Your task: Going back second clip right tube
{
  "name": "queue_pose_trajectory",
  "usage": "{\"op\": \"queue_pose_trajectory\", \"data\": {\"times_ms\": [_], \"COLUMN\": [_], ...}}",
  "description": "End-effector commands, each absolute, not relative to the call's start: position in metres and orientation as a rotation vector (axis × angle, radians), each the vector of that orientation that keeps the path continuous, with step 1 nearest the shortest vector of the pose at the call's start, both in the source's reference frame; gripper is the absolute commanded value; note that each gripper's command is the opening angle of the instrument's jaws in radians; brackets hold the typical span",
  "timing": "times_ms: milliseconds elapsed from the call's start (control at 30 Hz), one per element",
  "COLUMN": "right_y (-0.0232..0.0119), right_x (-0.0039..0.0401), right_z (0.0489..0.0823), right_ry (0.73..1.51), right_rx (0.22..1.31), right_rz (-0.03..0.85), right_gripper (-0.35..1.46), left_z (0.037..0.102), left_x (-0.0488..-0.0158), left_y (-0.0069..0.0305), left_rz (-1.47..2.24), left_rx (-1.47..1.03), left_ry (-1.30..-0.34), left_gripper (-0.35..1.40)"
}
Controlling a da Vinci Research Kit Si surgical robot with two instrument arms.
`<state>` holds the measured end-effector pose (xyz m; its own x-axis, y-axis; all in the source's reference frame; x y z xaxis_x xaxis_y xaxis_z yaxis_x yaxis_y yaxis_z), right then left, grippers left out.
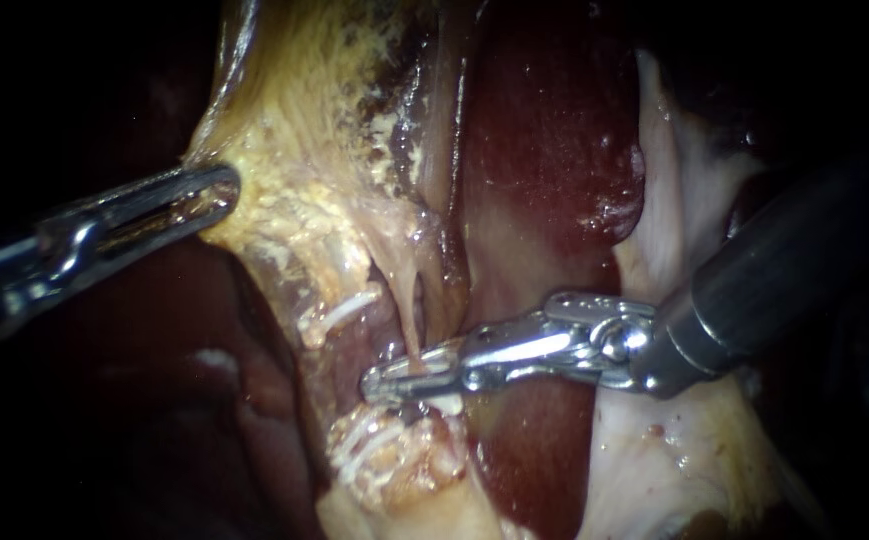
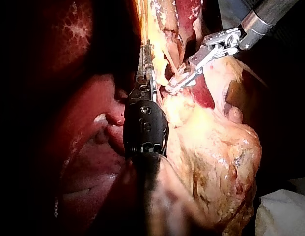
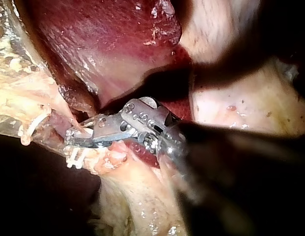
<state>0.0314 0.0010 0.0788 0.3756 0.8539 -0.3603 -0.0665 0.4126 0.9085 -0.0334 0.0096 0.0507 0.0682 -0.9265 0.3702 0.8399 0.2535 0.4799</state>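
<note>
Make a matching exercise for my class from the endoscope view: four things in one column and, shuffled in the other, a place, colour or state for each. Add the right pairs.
Column A
1. left instrument
2. right instrument
3. liver
4. clip

Column B
a. dark red and smooth
b. white and small, on tissue beside the thin tube
c. jaws closed, with the thin tube between them
d. tip at the edge of the yellowish tissue

Pairs: 1-d; 2-c; 3-a; 4-b
</note>
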Motion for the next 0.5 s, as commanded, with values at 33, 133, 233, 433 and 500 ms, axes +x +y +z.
{"op": "queue_pose_trajectory", "data": {"times_ms": [33, 133, 233, 433, 500], "right_y": [0.0010, 0.0008, 0.0008, 0.0010, 0.0009], "right_x": [0.0313, 0.0311, 0.0307, 0.0306, 0.0306], "right_z": [0.0789, 0.0789, 0.0789, 0.0789, 0.0788], "right_ry": [1.009, 1.009, 1.009, 1.061, 1.081], "right_rx": [0.963, 0.964, 0.943, 0.834, 0.804], "right_rz": [0.722, 0.720, 0.734, 0.678, 0.632], "right_gripper": [-0.35, 0.11, 0.42, 0.60, 0.60], "left_z": [0.0507, 0.0506, 0.0506, 0.0507, 0.0507], "left_x": [-0.0334, -0.0334, -0.0334, -0.0334, -0.0334], "left_y": [0.0096, 0.0095, 0.0095, 0.0095, 0.0095], "left_rz": [-1.337, -1.337, -1.337, -1.337, -1.337], "left_rx": [0.153, 0.153, 0.153, 0.152, 0.152], "left_ry": [-0.688, -0.688, -0.688, -0.688, -0.688], "left_gripper": [-0.35, -0.35, -0.35, -0.35, -0.35]}}
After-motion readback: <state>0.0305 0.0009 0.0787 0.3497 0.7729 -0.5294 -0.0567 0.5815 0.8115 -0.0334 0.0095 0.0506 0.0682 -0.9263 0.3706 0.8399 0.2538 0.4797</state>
